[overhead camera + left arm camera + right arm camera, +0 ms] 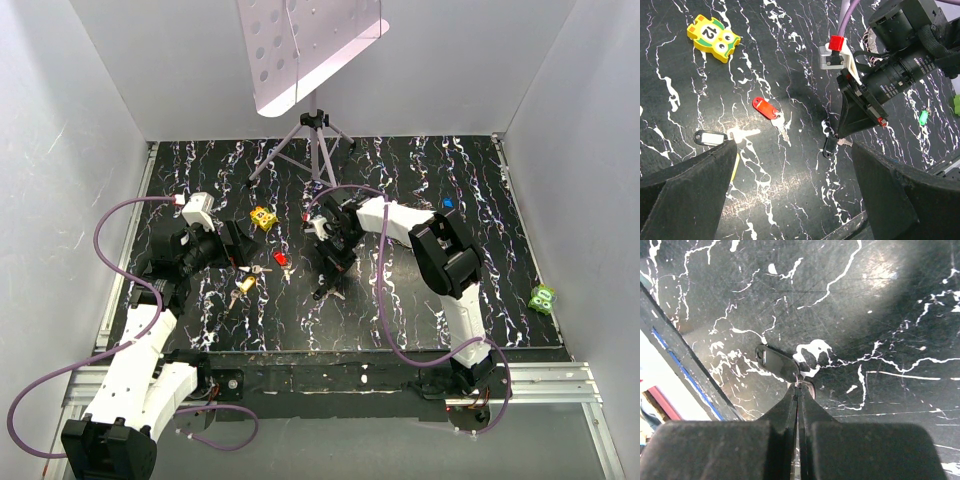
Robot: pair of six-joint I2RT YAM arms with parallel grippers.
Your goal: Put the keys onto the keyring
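My right gripper (325, 285) points down at the mat and is shut on the silver part of a black-headed key (776, 362); the black head lies on the mat just past the tips (799, 386). This key also shows in the left wrist view (830, 146). A red key (767, 110), a black-tagged silver key (707, 137) and a yellow key (245, 285) lie close together by my left gripper (238, 258). My left gripper (792, 145) is wide open and empty above the mat. A blue key (447, 202) lies at the far right. The toothed keyring is partly hidden behind my right gripper.
A yellow owl block marked 12 (713, 35) lies at the back left of the keys. A green block (542, 297) sits near the mat's right edge, and a small green key-like piece (923, 117) lies near it. A tripod (315, 140) stands at the back centre.
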